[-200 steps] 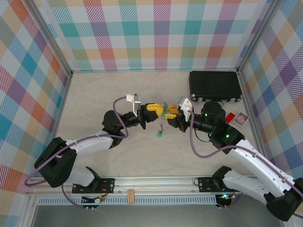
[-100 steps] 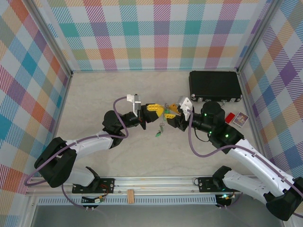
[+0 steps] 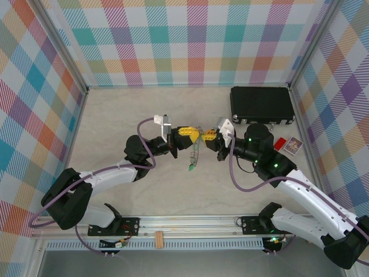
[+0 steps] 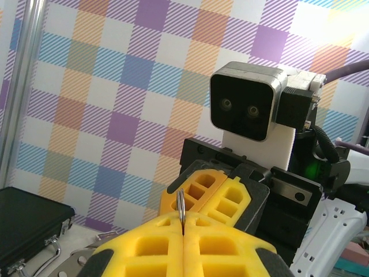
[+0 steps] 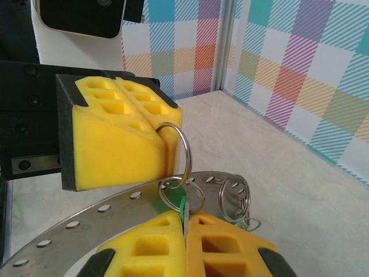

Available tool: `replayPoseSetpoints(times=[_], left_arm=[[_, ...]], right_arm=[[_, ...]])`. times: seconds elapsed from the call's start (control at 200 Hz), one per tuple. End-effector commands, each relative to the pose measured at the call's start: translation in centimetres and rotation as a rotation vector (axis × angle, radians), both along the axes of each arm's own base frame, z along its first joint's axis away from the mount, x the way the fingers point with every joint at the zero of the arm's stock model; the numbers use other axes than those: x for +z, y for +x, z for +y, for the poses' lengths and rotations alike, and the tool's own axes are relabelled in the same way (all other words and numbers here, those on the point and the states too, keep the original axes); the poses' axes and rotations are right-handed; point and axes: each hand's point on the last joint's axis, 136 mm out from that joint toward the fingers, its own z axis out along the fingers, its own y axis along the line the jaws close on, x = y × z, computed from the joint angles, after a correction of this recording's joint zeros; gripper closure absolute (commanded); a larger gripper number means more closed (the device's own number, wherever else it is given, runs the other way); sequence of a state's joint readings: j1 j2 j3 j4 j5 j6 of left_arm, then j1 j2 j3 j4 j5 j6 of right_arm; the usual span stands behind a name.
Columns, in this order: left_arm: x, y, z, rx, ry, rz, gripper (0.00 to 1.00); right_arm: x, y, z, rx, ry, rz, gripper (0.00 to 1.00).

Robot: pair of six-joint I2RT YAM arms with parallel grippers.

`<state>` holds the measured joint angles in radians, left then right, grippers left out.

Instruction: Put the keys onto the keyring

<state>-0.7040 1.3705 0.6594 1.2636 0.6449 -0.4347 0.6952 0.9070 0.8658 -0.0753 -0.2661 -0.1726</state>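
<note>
The pale desk (image 3: 115,115) carries a black rectangular case (image 3: 262,104), which lies well beyond the right claw (image 5: 185,234), against the back wall. The two arms meet over the middle of the desk, claw tips facing each other and just apart.

Between the claws hangs the large flat grey metal keyring (image 5: 86,218). From the right wrist its hole-punched band sweeps in an arc just above the right claw's yellow pads and below the left claw's. From above it shows edge-on, slanting down from the gap between the claws towards the desk.

The left claw (image 4: 183,231) has its yellow pads pressed together on a thin round wire loop (image 5: 188,151), which sticks out of the seam towards the right claw and reaches down to the keyring; how the two link I cannot tell.

Two small split rings (image 5: 221,201) sit at the keyring, just above the right claw.

The right claw's pads are pinched on a green-tagged key (image 5: 184,206), of which a green sliver shows at the seam. Another green tag (image 3: 190,168) dangles at the keyring's low end, nearer the arm bases than either claw.
</note>
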Motion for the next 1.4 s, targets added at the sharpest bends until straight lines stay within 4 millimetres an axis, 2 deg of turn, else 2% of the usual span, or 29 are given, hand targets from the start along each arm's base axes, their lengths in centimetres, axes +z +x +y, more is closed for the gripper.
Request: replayPoseSetpoints(times=[0.0, 0.255, 0.495, 0.565, 0.845, 1.11, 1.395], left_arm=[[4.0, -1.9, 0.6, -0.032, -0.094, -0.094, 1.00], [4.1, -2.4, 0.2, -0.053, -0.092, -0.099, 1.00], [3.5, -2.3, 0.1, -0.049, -0.080, -0.100, 1.00], [3.4, -2.2, 0.1, -0.043, -0.078, -0.100, 1.00], [2.7, -2.1, 0.1, -0.028, -0.064, -0.109, 1.00], [2.4, -1.9, 0.0, -0.024, -0.058, -0.104, 1.00], [2.5, -2.3, 0.0, -0.046, -0.057, -0.105, 1.00]], right_arm=[[0.0, -0.8, 0.8, 0.062, -0.003, 0.006, 1.00], [-0.7, -0.9, 1.6, 0.101, -0.033, 0.045, 1.00], [-0.1, -0.8, 1.1, 0.075, -0.028, 0.012, 1.00], [0.0, -0.8, 0.9, 0.066, -0.029, 0.011, 0.88], [1.0, -1.3, -1.0, 0.000, -0.002, -0.017, 0.69], [2.4, -2.3, -2.1, -0.001, 0.041, 0.003, 0.70], [5.0, -2.5, -1.2, 0.098, 0.145, 0.084, 0.76]])
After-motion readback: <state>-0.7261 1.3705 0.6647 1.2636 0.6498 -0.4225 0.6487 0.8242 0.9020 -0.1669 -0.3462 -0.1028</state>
